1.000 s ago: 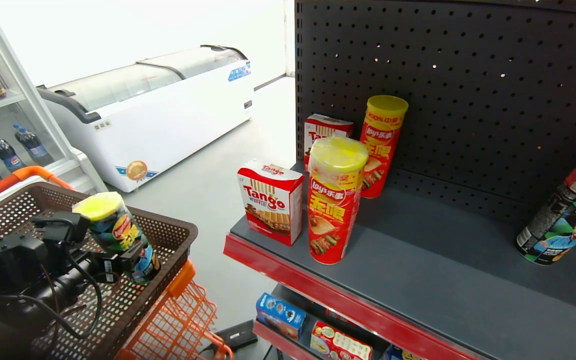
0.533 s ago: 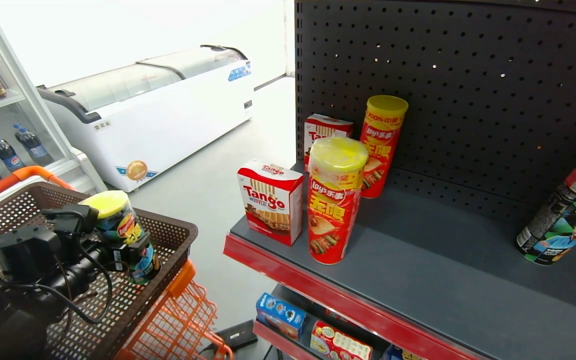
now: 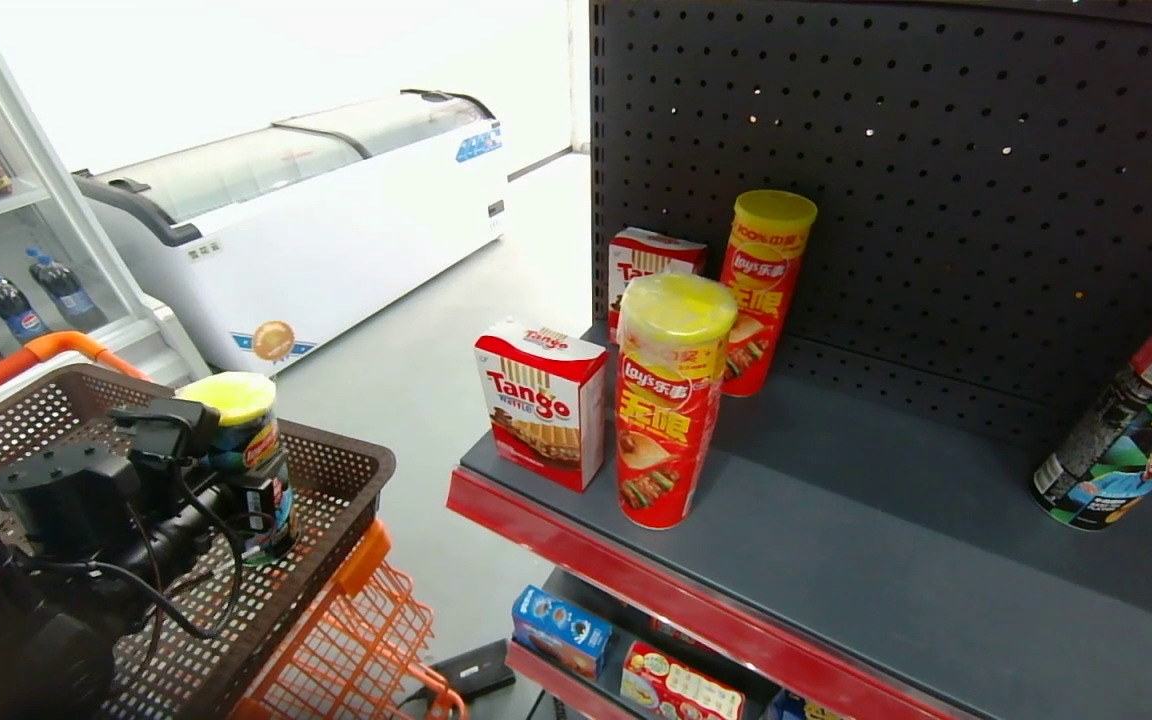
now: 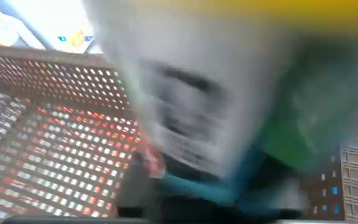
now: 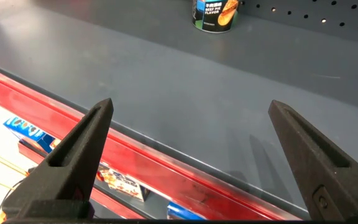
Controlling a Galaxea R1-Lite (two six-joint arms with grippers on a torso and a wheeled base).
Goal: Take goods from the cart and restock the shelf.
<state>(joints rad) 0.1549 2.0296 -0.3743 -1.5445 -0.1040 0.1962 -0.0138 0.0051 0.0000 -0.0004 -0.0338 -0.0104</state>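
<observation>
A chip can [image 3: 241,440] is clamped in the left gripper [image 3: 221,470] at the brown basket [image 3: 336,470] on the cart [image 3: 366,630]. Its long axis is near upright, with the yellow lid uppermost. The right gripper [image 5: 191,109] is spread wide above the shelf [image 3: 836,540].

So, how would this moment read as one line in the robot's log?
left jaws: shut on chip can, upright at cart basket | right jaws: open, over shelf front edge | step: can not yet shelved

The left gripper [image 3: 223,470] clamps a can [image 3: 234,405] held upright; the right gripper [image 5: 189,112] hangs with fingers spread wide.
</observation>
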